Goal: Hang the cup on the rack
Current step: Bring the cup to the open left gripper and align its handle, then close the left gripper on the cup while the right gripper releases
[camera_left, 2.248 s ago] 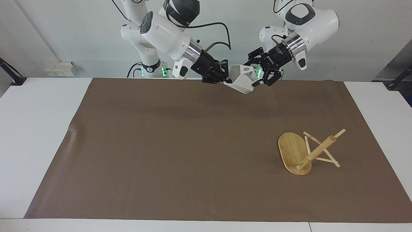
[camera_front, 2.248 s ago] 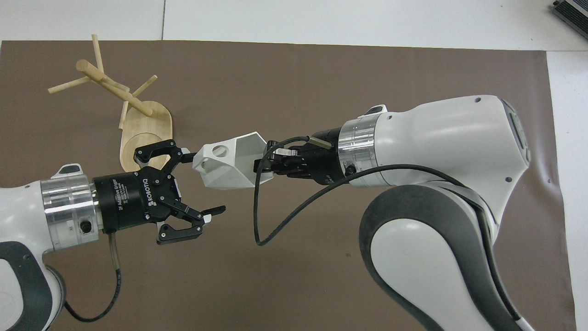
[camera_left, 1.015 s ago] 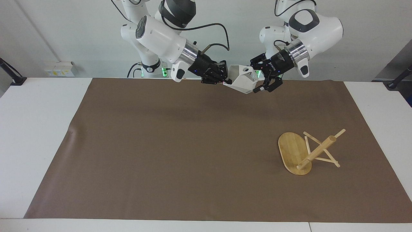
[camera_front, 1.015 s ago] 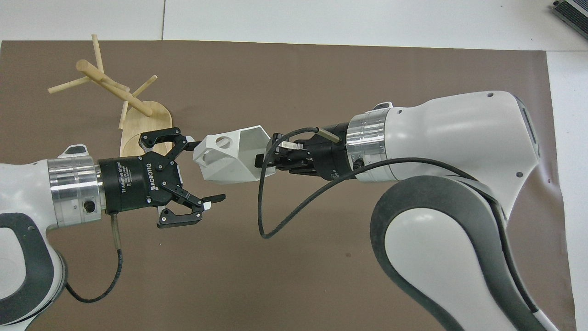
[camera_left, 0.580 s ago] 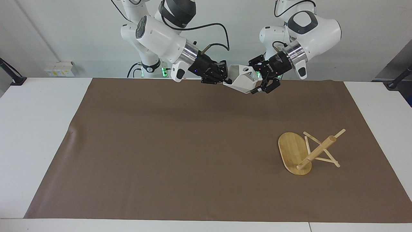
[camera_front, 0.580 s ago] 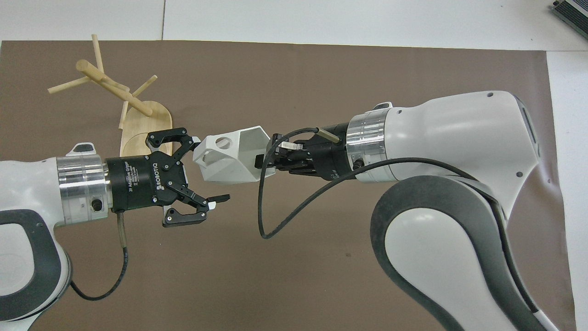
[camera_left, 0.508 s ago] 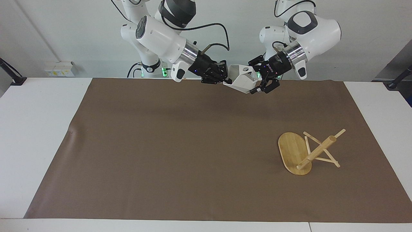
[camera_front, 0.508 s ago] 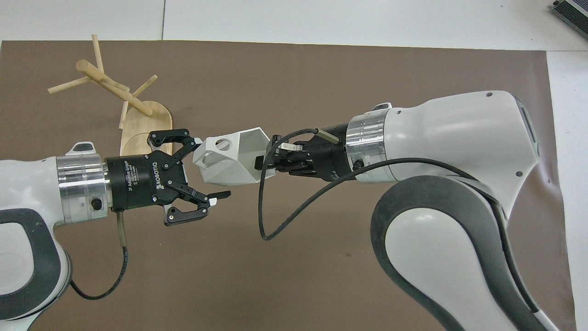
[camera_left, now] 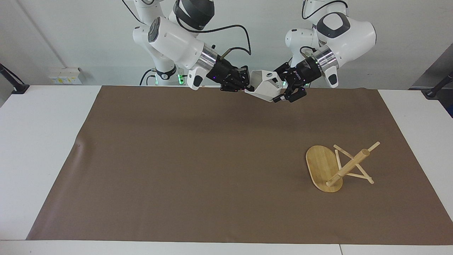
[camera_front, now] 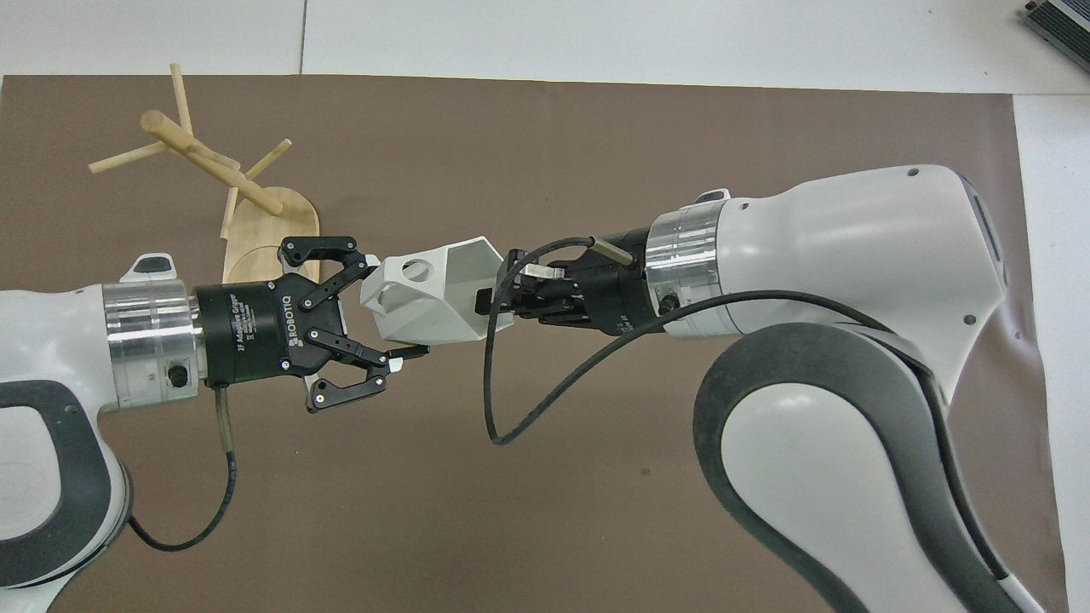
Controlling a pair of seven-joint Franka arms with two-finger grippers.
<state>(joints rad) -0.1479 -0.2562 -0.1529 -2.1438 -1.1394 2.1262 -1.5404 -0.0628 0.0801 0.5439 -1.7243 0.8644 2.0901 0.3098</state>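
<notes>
- Two grippers meet on one white cup [camera_left: 266,89] [camera_front: 430,294], held up in the air over the robots' edge of the brown mat [camera_left: 198,170] [camera_front: 545,153].
- Right gripper [camera_left: 246,86] [camera_front: 492,300]: clamped shut on the cup's rim wall, at the open-mouth end.
- Left gripper [camera_left: 285,92] [camera_front: 387,306]: fingers drawn in against the cup at its handle end, one above by the handle, one under the body; grip reads as closed on the cup.
- Cup lies tilted on its side, mouth toward the right gripper; blocky handle with round hole faces the left gripper.
- Rack [camera_left: 336,166] [camera_front: 217,183] stands upright on the mat toward the left arm's end of the table, base lying flat, post pointing up, pegs clear of the mat. Well apart from the cup and both grippers.
</notes>
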